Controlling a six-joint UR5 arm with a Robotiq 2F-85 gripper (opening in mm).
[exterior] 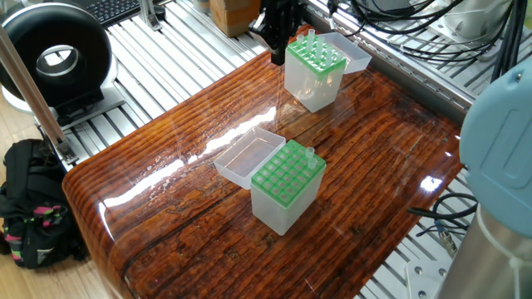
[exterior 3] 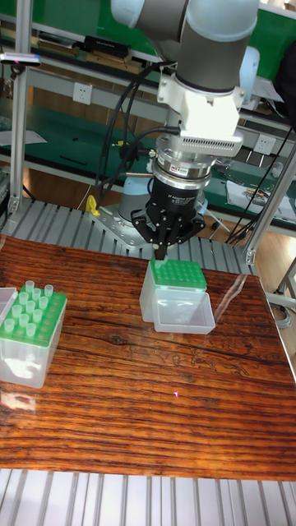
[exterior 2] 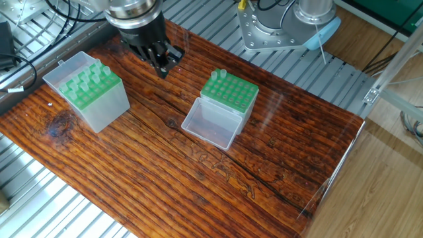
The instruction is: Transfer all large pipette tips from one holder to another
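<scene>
Glossy grained wooden table [exterior 2: 277, 145], translucent boxes, green perforated racks

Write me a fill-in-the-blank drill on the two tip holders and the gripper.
1. The crowded holder and the nearly empty holder both have racks coloured ____.
2. The nearly empty holder carries just ____ large pipette tips, at a corner.
3. The gripper hangs between the two holders, over a tabletop made of ____.

Missing words: green; two; wood.
</scene>
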